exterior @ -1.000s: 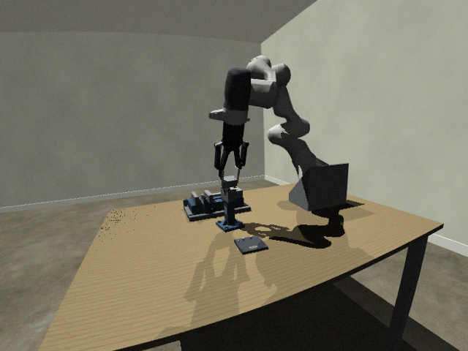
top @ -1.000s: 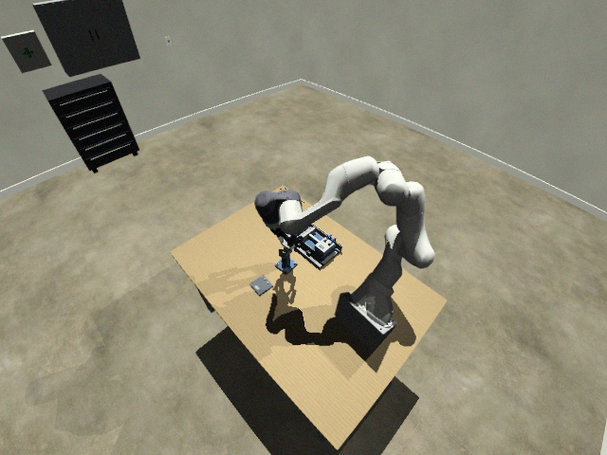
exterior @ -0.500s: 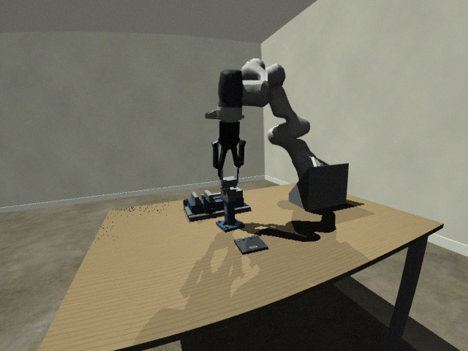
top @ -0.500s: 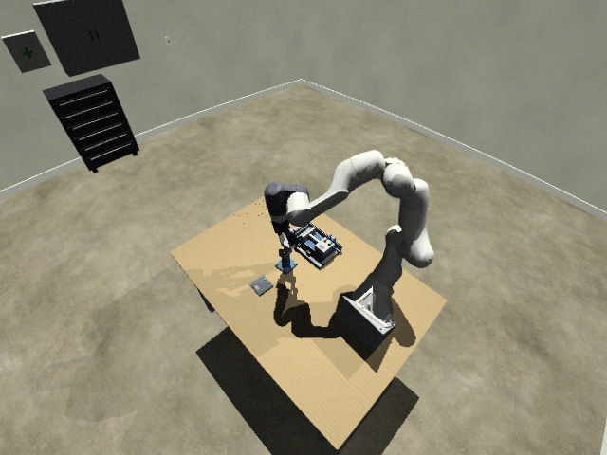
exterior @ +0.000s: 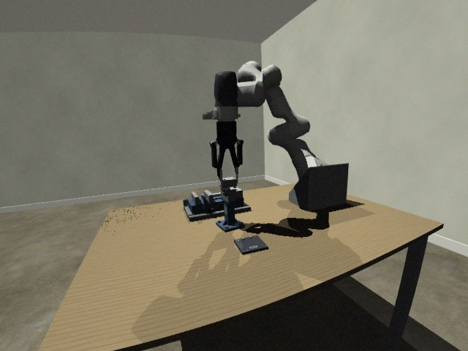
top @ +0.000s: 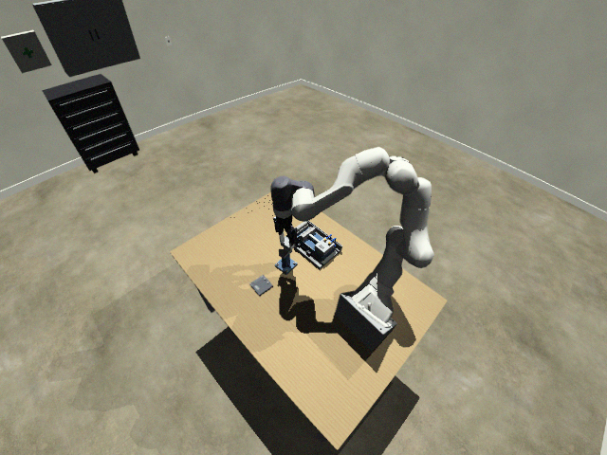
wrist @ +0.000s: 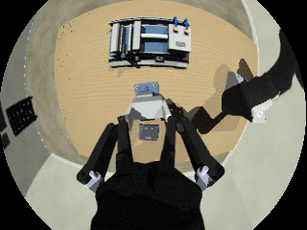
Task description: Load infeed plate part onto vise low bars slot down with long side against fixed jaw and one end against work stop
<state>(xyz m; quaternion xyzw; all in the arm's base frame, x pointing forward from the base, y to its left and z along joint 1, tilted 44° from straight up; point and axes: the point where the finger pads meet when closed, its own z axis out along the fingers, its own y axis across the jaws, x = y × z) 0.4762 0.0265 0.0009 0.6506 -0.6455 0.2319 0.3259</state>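
My gripper (top: 284,244) (exterior: 227,176) (wrist: 148,107) points straight down and is shut on the part (exterior: 228,183) (wrist: 148,114), a small grey block. It holds the block right over the blue V-block stand (top: 286,264) (exterior: 229,217) (wrist: 148,87); I cannot tell whether the two touch. The vise (top: 316,244) (exterior: 210,204) (wrist: 150,41) sits just behind the stand with its jaws open and nothing between them. The dark infeed plate (top: 261,284) (exterior: 250,244) lies bare on the table in front of the stand. I cannot tell which way the part's slot faces.
The wooden table (top: 313,372) (exterior: 151,287) carries the robot's dark base box (top: 359,318) (exterior: 325,186) at its right side. A black drawer cabinet (top: 91,121) stands far off by the wall.
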